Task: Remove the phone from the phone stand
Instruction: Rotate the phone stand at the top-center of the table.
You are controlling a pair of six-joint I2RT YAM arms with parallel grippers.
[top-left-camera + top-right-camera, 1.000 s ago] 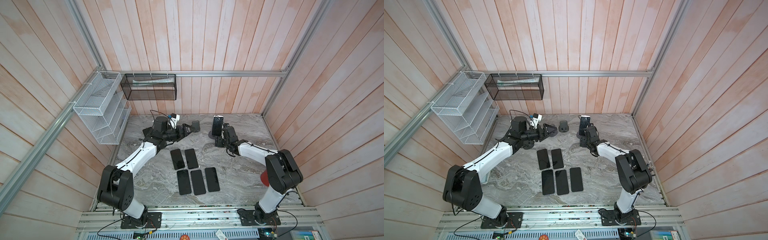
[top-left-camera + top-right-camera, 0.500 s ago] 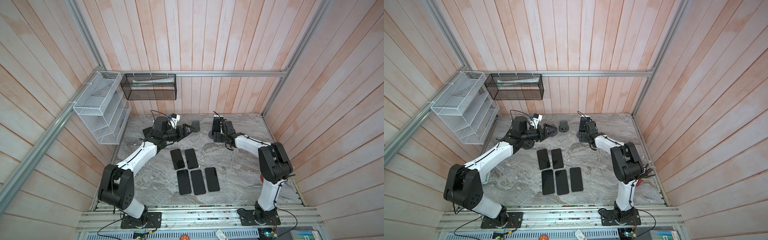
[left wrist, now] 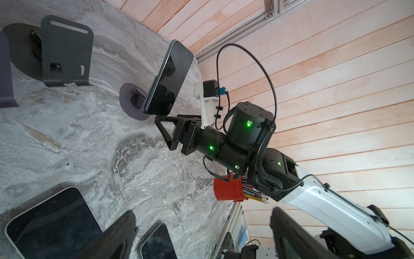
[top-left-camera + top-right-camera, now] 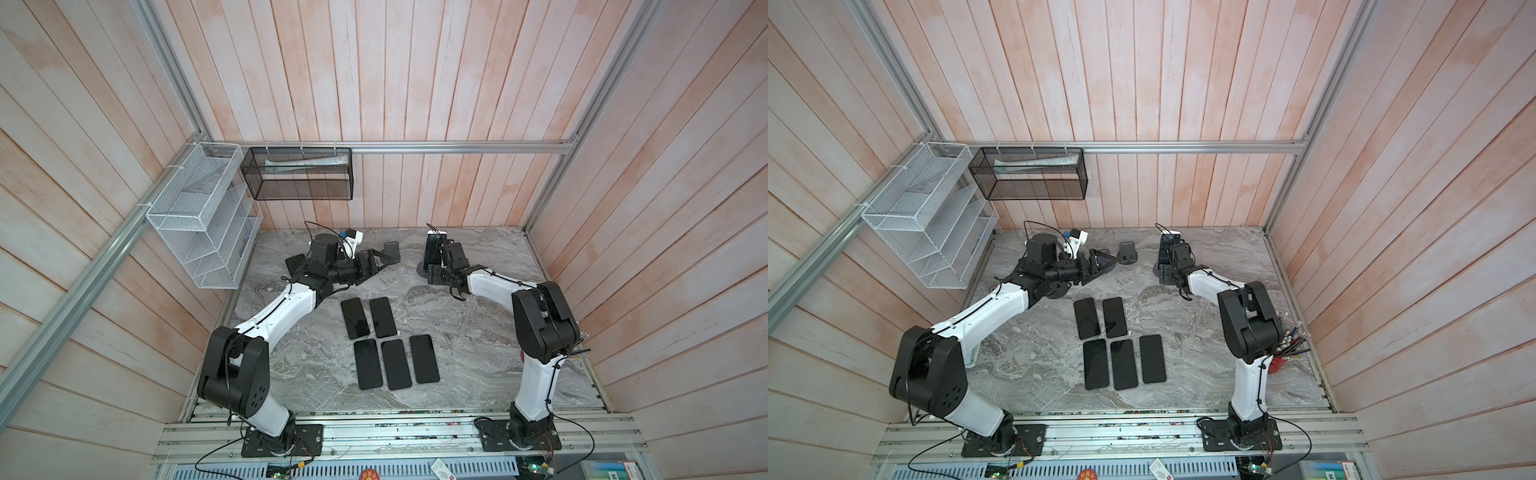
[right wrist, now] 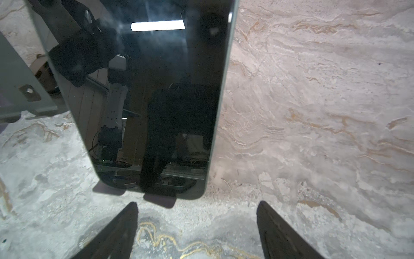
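The phone (image 4: 434,248) (image 4: 1168,248) is a dark slab leaning upright on the phone stand (image 4: 421,271) at the back right of the table. In the left wrist view the phone (image 3: 170,78) rests on the stand's round base (image 3: 128,105). My right gripper (image 4: 435,276) (image 5: 197,203) is open, low over the table just in front of the phone's (image 5: 145,89) bottom edge. It touches neither the phone nor the stand's lips (image 5: 160,200). My left gripper (image 4: 384,259) (image 3: 202,212) is open and empty beside an empty stand (image 4: 392,249).
Several dark phones (image 4: 382,340) lie flat in two rows mid-table. The empty stand (image 3: 66,51) and another stand (image 4: 295,262) are at the back left. A red cup of pencils (image 4: 1281,361) sits by the right arm. Wire baskets (image 4: 199,216) hang on the left wall.
My right arm has lowered its gripper and brought it round to the front of the phone's lower end, opening slightly. The left arm has not moved.
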